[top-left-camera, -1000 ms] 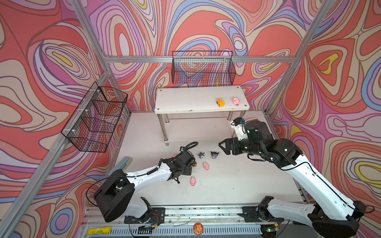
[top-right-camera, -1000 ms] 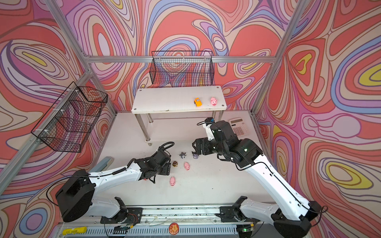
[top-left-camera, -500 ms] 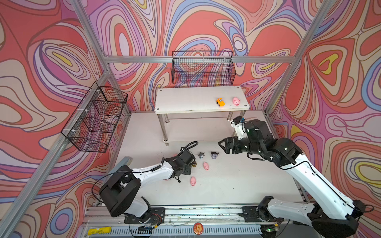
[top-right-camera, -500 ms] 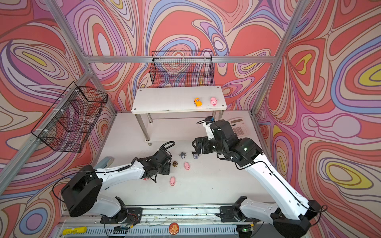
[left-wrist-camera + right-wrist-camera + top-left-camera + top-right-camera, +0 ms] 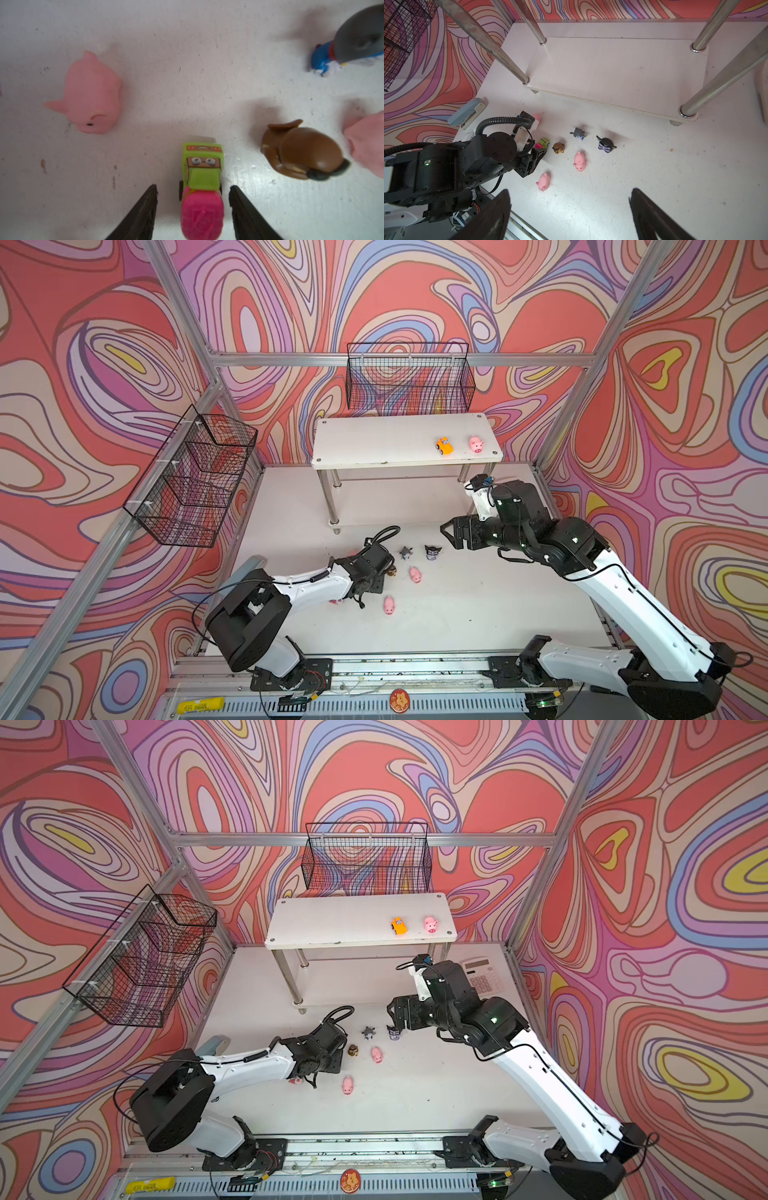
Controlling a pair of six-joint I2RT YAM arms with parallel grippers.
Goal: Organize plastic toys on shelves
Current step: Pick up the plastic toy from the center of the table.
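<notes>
In the left wrist view, the left gripper (image 5: 193, 187) sits at lower centre with its jaws part-way apart around the pink end of the pink-green car (image 5: 199, 166). There is a sliver of table on each side, so I judge nothing is held. The gap at the right-hand finger looks thinner. My worry is that this finger lands first and shoves the car sideways or rolls it forward on its wheels, out of the pinch. Only the rear is between the jaws, so the green front could swing down on the lift. The brown figurine (image 5: 301, 153) stands close at the right and could get knocked.

The right gripper (image 5: 570, 190) hangs wide and empty above the table. The shelves (image 5: 374, 439), upper centre in a top view, carry only an orange car (image 5: 444, 446) and a pig (image 5: 476, 444).

In both top views the left wrist covers the car completely. A pink toy (image 5: 336, 600) peeks from under that arm, too hidden to identify. Another pink shape (image 5: 367, 145) is cut off at the right edge, and the grey figure (image 5: 353, 41) at upper right is blurred.
</notes>
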